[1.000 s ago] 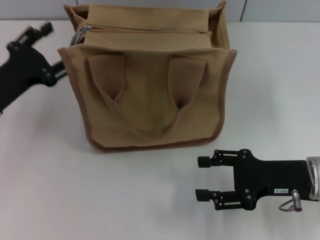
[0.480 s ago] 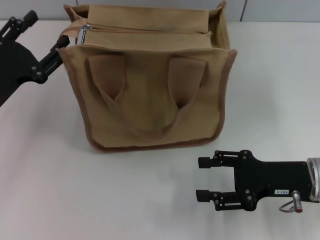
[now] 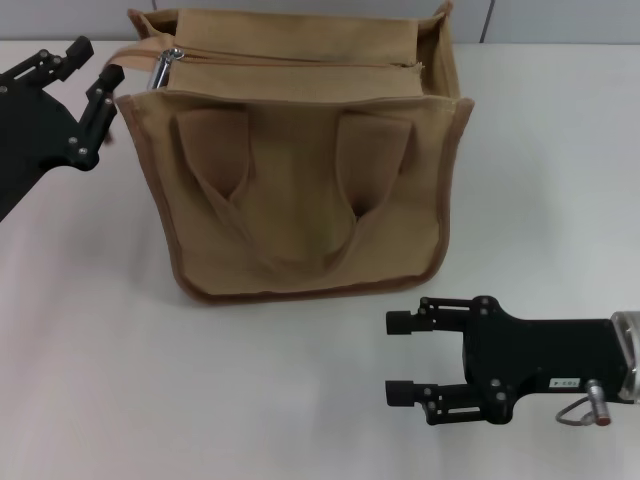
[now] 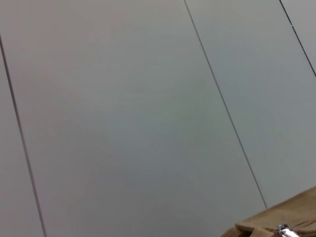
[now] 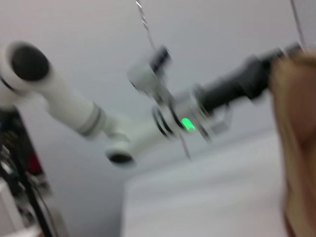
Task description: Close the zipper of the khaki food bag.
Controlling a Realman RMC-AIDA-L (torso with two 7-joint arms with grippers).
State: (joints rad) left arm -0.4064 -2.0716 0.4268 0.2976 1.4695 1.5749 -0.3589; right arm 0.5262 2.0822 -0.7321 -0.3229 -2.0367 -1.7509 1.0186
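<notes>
The khaki food bag [image 3: 300,200] stands upright mid-table, one handle loop hanging down the front. The zipper [image 3: 300,63] runs across its top panel, with the silver pull tab [image 3: 164,66] at the bag's left end. My left gripper [image 3: 97,60] is open and empty just left of that top corner, a short gap from the pull tab. My right gripper [image 3: 395,357] is open and empty, low over the table in front of the bag's right side. The left wrist view shows mostly the wall, with just the bag's corner [image 4: 276,223] and the pull tab [image 4: 283,230].
White table [image 3: 120,380] all around the bag, with a grey panelled wall [image 4: 148,98] behind. The right wrist view is blurred; it shows my left arm [image 5: 187,118] across the table and the bag's edge [image 5: 296,148].
The left gripper has lifted and drawn its fingers back from the bag's left top corner. The right gripper has slid slightly left. The bag has not moved.
</notes>
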